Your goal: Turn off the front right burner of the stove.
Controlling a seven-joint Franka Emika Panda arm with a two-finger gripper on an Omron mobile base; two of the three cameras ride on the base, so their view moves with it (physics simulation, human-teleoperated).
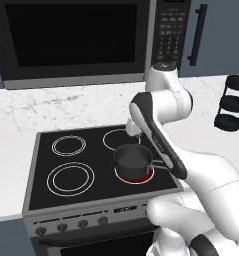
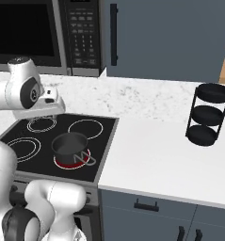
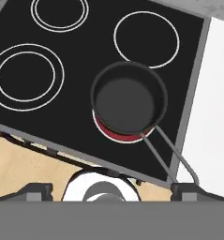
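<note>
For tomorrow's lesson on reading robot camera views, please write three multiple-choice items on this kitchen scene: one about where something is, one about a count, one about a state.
1. Where does the dark saucepan stand?
A. on the front right burner
B. on the white counter
C. inside the microwave

2. How many ringed zones does the stove top have?
A. two
B. four
C. six

3. What state is the burner under the pan in?
A. dark like the others
B. covered by a lid
C. glowing red

Answers:
1. A, since the pan sits over the front right zone in both base views.
2. B, since four white-ringed circles mark the black glass.
3. C, since a red rim shows beneath the pan, so it looks to be on.
</note>
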